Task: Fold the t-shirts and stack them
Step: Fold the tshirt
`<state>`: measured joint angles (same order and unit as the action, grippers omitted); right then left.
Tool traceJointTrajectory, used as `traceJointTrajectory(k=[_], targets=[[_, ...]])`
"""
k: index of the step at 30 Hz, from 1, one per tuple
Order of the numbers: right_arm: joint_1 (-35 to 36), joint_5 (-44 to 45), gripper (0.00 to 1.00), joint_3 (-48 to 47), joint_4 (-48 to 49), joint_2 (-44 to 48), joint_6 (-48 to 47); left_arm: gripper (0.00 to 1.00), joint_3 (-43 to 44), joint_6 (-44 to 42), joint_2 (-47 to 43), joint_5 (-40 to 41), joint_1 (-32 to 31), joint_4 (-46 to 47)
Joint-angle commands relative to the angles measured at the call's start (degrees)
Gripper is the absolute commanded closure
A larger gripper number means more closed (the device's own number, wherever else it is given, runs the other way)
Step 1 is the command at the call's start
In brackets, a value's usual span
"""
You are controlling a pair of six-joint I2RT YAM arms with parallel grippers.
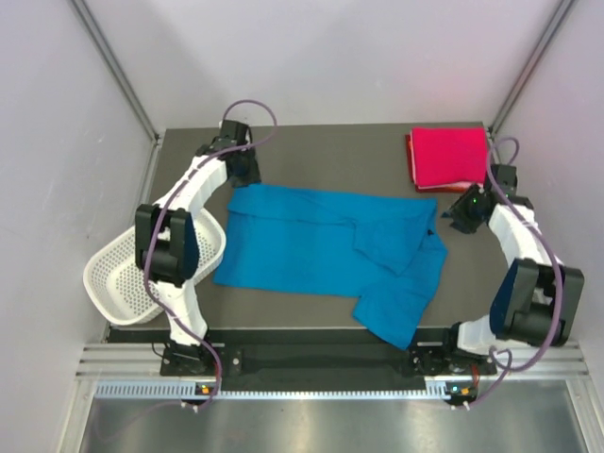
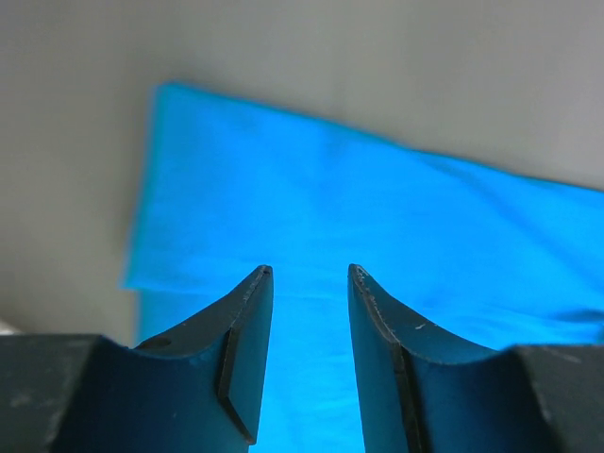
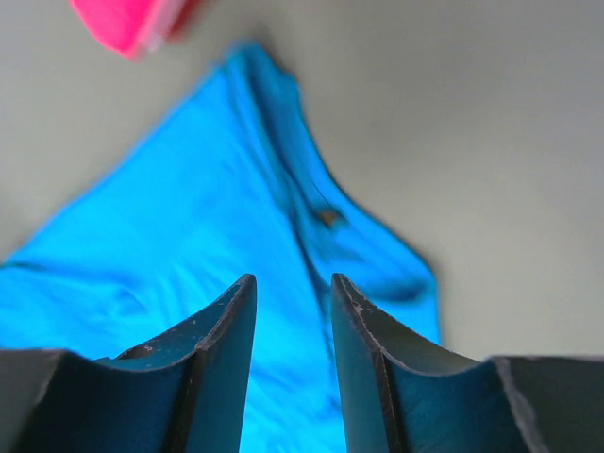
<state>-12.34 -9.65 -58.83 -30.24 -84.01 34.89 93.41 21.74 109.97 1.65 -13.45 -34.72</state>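
The bright blue t-shirt (image 1: 326, 250) lies spread on the dark table, its right part folded over and one sleeve hanging toward the near edge. The pink-red t-shirt (image 1: 448, 156) lies folded at the far right corner. My left gripper (image 1: 243, 170) is open and empty above the blue shirt's far left corner; that shirt fills the left wrist view (image 2: 377, 226) behind the gripper (image 2: 310, 272). My right gripper (image 1: 460, 212) is open and empty just right of the blue shirt's collar end. The right wrist view shows the gripper (image 3: 293, 279) above the blue shirt (image 3: 208, 236), and the pink-red shirt (image 3: 127, 19) at the top.
A white mesh basket (image 1: 123, 274) hangs off the table's left edge beside the left arm. Grey walls enclose the table (image 1: 321, 151) on the left, back and right. A metal rail (image 1: 321, 363) runs along the near edge.
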Motion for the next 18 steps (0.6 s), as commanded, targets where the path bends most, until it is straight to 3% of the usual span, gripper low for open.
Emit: traceJointTrajectory(k=[1,6,10,18], targets=[[2.8,4.3,0.62,3.6,-6.7,4.9,1.5,0.57,-1.8,-3.3,-2.0,2.3,4.8,-5.9],[10.4,6.0,0.63,8.9,-7.4,7.4,5.4,0.57,-6.5,-2.6,-2.7,0.5,9.8,-3.3],[18.5,7.3,0.63,12.1,-5.7,8.8,8.9,0.57,-6.1,-2.8,-0.3,-1.0,10.3,-3.4],[23.1,9.4,0.64,15.8,-3.4,8.2,13.9,0.58,-4.9,-2.2,3.7,-1.3,10.3,-4.0]])
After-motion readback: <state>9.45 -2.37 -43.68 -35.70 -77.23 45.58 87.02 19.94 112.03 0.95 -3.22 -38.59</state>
